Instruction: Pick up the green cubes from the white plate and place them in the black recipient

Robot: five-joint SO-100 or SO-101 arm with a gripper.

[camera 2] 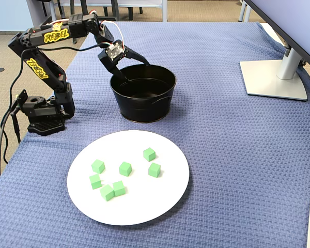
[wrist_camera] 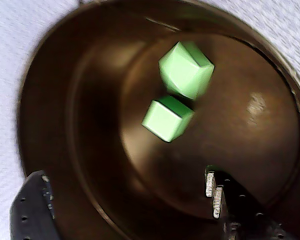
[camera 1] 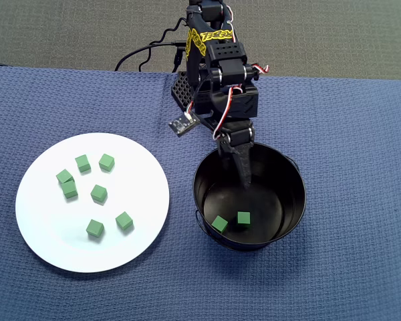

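Two green cubes (camera 1: pixel 231 221) lie in black recipient (camera 1: pixel 291 207); seven on white plate (camera 1: pixel 147 227), overhead left. My gripper (wrist_camera: pixel 130 200) hangs inside recipient's far rim, jaws spread, empty.

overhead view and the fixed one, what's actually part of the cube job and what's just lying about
Part of the job:
- small matte green cubes: seven on the plate, two in the pot
- large round white plate
- glossy black metal pot
- open gripper over the pot

Just lying about:
- grey monitor stand
- blue woven cloth

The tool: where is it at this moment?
In the overhead view the tool reaches down inside the black pot at its upper rim, open and empty, above two green cubes on the pot floor, right of the white plate.
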